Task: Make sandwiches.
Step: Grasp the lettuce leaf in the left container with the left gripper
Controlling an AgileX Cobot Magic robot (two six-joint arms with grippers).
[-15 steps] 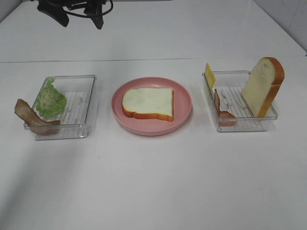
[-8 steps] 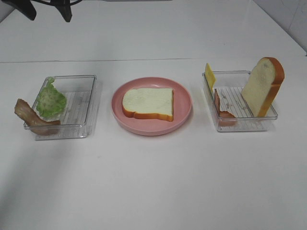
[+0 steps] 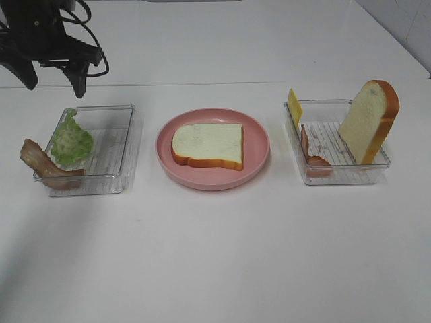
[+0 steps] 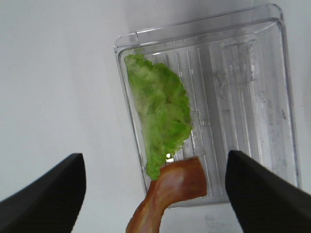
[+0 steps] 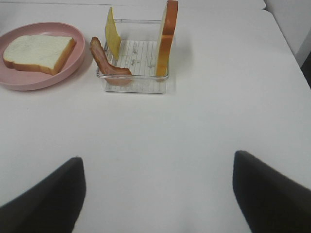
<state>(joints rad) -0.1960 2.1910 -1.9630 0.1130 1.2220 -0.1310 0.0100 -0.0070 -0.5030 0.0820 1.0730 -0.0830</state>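
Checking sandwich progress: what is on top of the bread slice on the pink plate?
Nothing lies on the bread slice; its white top is bare. The pink plate shows only around it; the part underneath is covered.

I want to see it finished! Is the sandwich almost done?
Just started. Done: one bread slice lies on the pink plate. In hand: nothing; the open left gripper hovers above the lettuce. Left: lettuce, two bacon strips, cheese and the second bread slice wait at the trays.
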